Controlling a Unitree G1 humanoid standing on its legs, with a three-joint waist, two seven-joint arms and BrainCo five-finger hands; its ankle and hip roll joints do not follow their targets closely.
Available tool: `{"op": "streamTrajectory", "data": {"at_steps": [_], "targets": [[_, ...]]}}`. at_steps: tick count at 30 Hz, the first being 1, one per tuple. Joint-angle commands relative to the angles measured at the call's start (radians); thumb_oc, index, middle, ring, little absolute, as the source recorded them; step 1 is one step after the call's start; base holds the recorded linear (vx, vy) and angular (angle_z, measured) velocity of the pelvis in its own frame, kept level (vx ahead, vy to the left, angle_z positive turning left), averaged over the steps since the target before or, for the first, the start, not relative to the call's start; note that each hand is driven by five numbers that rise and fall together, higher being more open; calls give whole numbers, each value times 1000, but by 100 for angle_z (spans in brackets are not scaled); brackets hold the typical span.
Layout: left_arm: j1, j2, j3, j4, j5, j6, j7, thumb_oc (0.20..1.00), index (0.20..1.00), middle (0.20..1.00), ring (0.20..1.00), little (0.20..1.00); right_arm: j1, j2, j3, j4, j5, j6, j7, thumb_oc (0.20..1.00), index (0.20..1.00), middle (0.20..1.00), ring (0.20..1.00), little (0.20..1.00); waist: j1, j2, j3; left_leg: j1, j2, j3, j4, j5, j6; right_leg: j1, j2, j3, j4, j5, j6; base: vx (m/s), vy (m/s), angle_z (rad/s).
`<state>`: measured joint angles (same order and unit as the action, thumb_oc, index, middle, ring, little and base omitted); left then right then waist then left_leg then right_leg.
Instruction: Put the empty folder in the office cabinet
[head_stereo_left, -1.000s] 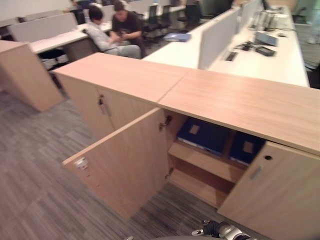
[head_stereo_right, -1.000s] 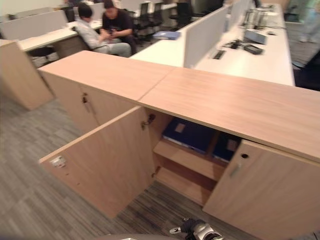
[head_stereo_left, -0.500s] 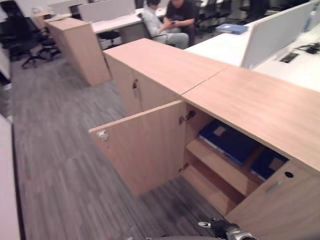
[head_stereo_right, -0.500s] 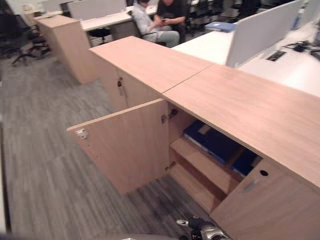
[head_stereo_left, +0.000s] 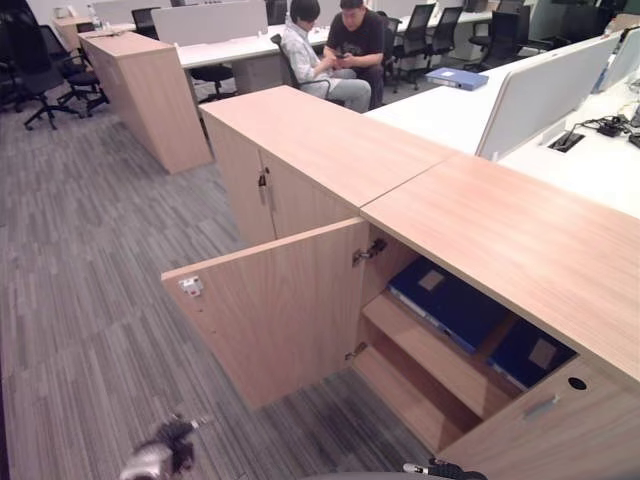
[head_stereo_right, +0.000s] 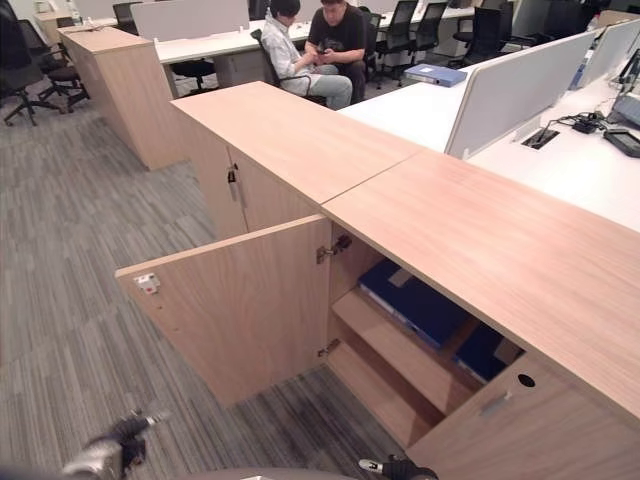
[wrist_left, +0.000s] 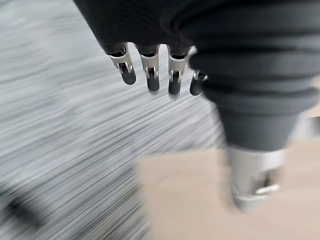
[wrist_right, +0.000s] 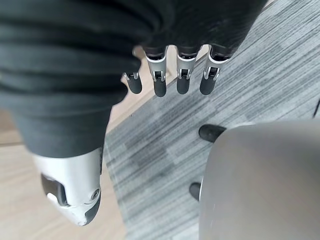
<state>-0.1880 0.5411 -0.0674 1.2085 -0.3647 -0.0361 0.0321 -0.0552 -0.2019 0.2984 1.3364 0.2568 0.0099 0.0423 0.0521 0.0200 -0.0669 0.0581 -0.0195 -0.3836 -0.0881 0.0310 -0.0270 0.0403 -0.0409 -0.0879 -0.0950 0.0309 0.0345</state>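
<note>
Standing across the middle of the frame: a low light-wood office cabinet (head_stereo_left: 480, 215) with one left door (head_stereo_left: 275, 315) swinging wide open toward the lower left and one right door (head_stereo_left: 560, 430) sitting shut at the lower right. Lying inside on the upper wooden shelf (head_stereo_left: 430, 345): two dark blue folders, one larger flat folder (head_stereo_left: 450, 300) near the centre and one smaller folder (head_stereo_left: 535, 350) just beside it to the right, both resting well back from the shelf's front edge. Sitting bare below: the lower shelf (head_stereo_left: 400, 390). Adjoining at upper left: a second matching wooden cabinet (head_stereo_left: 300, 140) with closed doors. Spreading over the whole left half: grey striped carpet floor (head_stereo_left: 90, 290), leaving wide room in front of the open door's free edge.

Hanging low at the bottom left over the carpet: the left hand (head_stereo_left: 160, 455), fingers (wrist_left: 150, 70) staying straight and relaxed, gripping nothing. Peeking in at the bottom edge right of centre: the right hand (head_stereo_right: 395, 467), fingers (wrist_right: 182, 75) likewise extending loosely and holding nothing.

Sitting at the top centre: two people (head_stereo_left: 330, 45) at a white tabletop (head_stereo_left: 230, 45). Lying at the upper right on another white tabletop (head_stereo_left: 430, 100): one more blue folder (head_stereo_left: 457, 77).
</note>
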Motion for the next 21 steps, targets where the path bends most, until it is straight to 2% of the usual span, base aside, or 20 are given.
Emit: {"op": "streamTrajectory", "data": {"at_steps": [1,3,14,21], "targets": [[-56,43,55,37,14,-39,22,1000,1000,1000,1000,1000,-6,13,-8,3,39,-20,-1,1000,1000,1000,1000,1000,-3,-21,3,-20,-84,17,1,-49,7,20,-11,-17,8,-68,62,19,-32,-16],[-105,93,66,24,0,-45,32,1000,1000,1000,1000,1000,-8,9,-7,5,41,-21,0,1000,1000,1000,1000,1000,-9,-23,3,-14,-79,36,1,-54,10,20,-6,-5,8,-66,63,34,-37,-22],[-261,232,110,45,-117,-45,53,1000,1000,1000,1000,1000,-12,-16,-7,-1,36,-16,9,1000,1000,1000,1000,1000,-32,-24,-6,1,-58,92,1,-71,13,18,13,33,8,-65,64,32,-30,-21],[-324,288,63,65,-36,-42,49,1000,1000,1000,1000,1000,-11,-28,-11,-13,54,-26,14,1000,1000,1000,1000,1000,-45,-30,-8,11,-47,122,1,-83,13,18,21,54,8,-61,66,15,-14,-11]]}}
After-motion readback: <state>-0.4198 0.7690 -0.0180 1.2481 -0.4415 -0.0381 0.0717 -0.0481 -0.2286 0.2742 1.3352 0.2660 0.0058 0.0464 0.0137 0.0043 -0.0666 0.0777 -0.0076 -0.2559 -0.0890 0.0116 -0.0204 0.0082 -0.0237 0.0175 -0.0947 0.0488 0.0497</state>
